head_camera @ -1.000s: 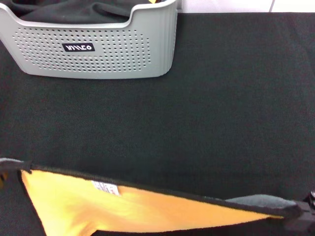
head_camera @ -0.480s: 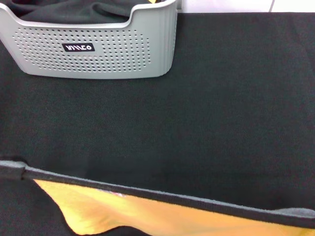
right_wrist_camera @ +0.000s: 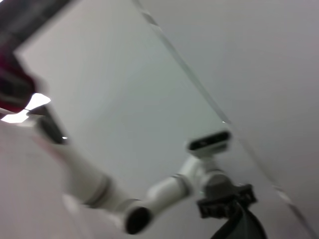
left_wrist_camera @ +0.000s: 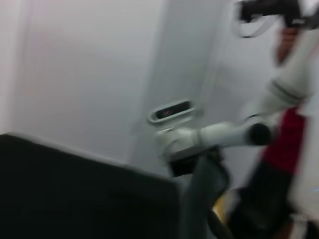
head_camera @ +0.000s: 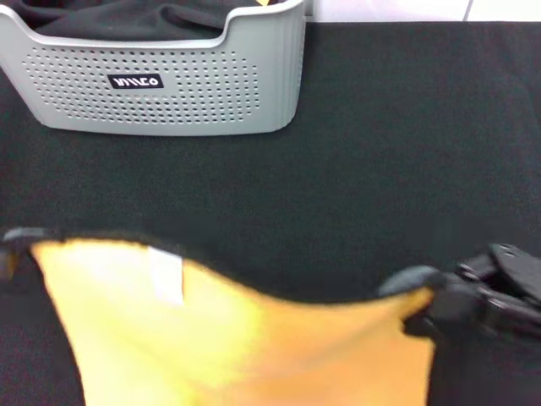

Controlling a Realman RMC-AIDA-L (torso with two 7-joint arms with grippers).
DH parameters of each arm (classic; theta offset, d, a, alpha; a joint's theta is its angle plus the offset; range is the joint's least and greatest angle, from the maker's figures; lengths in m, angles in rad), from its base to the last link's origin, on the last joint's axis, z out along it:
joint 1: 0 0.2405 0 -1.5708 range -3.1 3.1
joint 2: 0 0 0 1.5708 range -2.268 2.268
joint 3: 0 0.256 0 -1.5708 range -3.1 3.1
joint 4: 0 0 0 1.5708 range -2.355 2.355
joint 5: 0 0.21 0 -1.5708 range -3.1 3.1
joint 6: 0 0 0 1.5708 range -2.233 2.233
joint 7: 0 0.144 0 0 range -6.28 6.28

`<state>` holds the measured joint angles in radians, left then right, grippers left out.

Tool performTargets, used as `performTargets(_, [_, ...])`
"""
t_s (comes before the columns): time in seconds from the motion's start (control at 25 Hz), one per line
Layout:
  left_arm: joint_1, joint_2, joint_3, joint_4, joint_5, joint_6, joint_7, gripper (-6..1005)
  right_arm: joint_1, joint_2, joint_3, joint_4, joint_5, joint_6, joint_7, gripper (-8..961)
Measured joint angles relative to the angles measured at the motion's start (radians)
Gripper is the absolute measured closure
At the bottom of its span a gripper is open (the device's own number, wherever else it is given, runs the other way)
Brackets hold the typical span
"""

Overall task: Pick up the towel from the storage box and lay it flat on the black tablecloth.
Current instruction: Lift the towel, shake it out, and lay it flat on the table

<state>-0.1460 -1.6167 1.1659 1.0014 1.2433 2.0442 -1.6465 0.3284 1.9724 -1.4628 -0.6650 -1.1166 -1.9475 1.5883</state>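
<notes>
A dark cloth (head_camera: 127, 17) lies crumpled in the basket, bunched up in folds against its dipped rim. Behind the surface runs a pale wall (head_camera: 389, 8), plain and white in the head view. In the left wrist view a grey wall panel (left_wrist_camera: 194, 59) stands further back, and there is something red (left_wrist_camera: 286, 144) off to one side, too blurred to name.

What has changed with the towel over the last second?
The towel, orange face to the head camera, has risen: its top edge sits higher in the head view, after dipping lower half a second ago. The right end effector, holding its right corner, has come into view. The storage box and black tablecloth stayed put.
</notes>
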Motion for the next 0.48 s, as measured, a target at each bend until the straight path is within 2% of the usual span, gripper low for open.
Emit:
performTargets(0.08, [-0.050,-0.054,-0.131,-0.083,0.149,-0.002,0.016,980,0.046,0.002,0.004,0.049,-0.029,0.077,-0.008,917])
performTargets(0.2, [-0.119,-0.109,-0.304,-0.185,0.331,-0.010,0.064,980,0.104,0.004,0.004,0.087,-0.062,0.183,-0.011,915])
performTargets(0.28, [-0.164,-0.145,-0.414,-0.209,0.455,-0.021,0.087,980,0.134,0.004,0.004,0.094,-0.086,0.265,-0.013,914])
performTargets(0.36, [-0.200,-0.177,-0.490,-0.211,0.554,-0.045,0.091,980,0.166,0.003,0.004,0.094,-0.112,0.368,-0.022,914])
performTargets(0.4, [-0.200,-0.177,-0.490,-0.211,0.554,-0.045,0.091,980,0.173,0.003,0.005,0.094,-0.117,0.389,-0.024,913])
performTargets(0.48, [-0.244,-0.208,-0.553,-0.215,0.655,-0.116,0.090,980,0.191,0.002,0.005,0.095,-0.134,0.461,-0.033,912])
